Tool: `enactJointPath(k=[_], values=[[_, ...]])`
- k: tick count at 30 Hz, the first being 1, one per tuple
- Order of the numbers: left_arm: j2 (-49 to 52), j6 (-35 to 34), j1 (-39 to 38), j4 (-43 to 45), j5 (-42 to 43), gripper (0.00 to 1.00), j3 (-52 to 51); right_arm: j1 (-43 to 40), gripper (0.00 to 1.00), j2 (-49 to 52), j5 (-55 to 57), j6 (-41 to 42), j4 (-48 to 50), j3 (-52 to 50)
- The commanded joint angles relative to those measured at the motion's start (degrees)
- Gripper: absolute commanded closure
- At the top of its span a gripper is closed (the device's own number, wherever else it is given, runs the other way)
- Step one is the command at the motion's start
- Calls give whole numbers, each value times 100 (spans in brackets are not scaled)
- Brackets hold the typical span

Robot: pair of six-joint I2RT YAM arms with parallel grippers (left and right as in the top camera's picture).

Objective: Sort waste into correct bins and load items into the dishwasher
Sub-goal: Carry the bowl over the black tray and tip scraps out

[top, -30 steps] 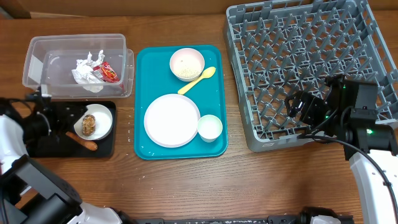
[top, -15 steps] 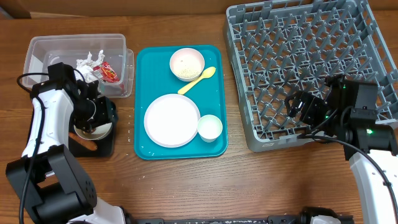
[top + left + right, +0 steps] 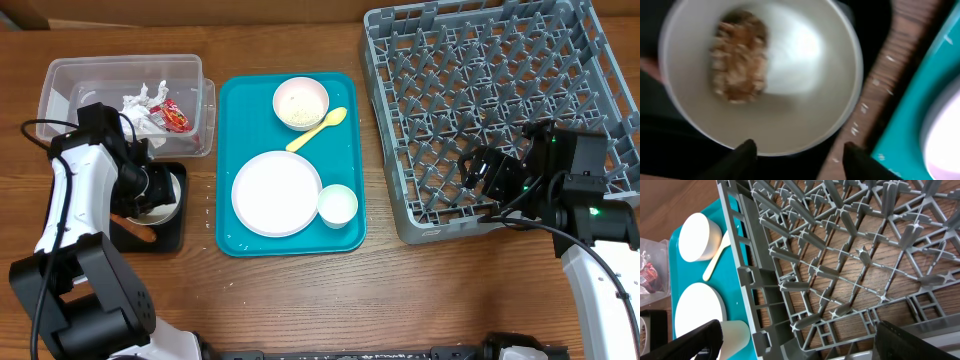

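**Waste partly sorted, no dish yet in the rack**

The left gripper [image 3: 797, 150] hangs open just above a white bowl [image 3: 805, 75], its dark fingers spread either side of the near rim and gripping nothing. The bowl, smooth and glossy, sits in the black tray [image 3: 172, 238] with crumbly brown lumps [image 3: 737, 55] clumped on one side; a brown sausage [image 3: 143, 235] lies on the tray just beside the gripper. Beyond the gripper, the clear tub [image 3: 60, 110] already holds the crumpled paper [image 3: 140, 100] and the shiny red wrapper [image 3: 175, 117], so the dry waste looks sorted.

Between the two grippers, the teal serving tray [image 3: 235, 90] carries the second bowl [image 3: 300, 95] with its grainy rice [image 3: 300, 112], the pale yellow spoon [image 3: 320, 127], the flat round plate [image 3: 276, 193] and the small cup [image 3: 337, 205]. None of these is loaded yet.

The right gripper [image 3: 797, 330] is spread wide and holds nothing; below it lies the near edge of the grey dish rack [image 3: 480, 60], a rigid plastic lattice of upright pegs with no dish in it. By this view both bowls want emptying, and all the loading is yet to do.
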Motion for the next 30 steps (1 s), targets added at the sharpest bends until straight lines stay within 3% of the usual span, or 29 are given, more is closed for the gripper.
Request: enactJointPath(k=[1, 14, 20, 23, 30], values=[[-55, -210, 22, 254, -463, 40, -326, -17, 0, 0, -33, 0, 11, 114], [-55, 101, -166, 446, -190, 48, -584, -17, 0, 0, -31, -2, 15, 114], [-57, -1021, 57, 363, -247, 57, -531, -17, 0, 7, -31, -2, 39, 116], [-70, -1167, 269, 356, -122, 59, -376, -17, 0, 46, -31, -2, 55, 114], [-243, -964, 595, 472, -44, 53, -129, -17, 0, 269, -35, 2, 31, 114]])
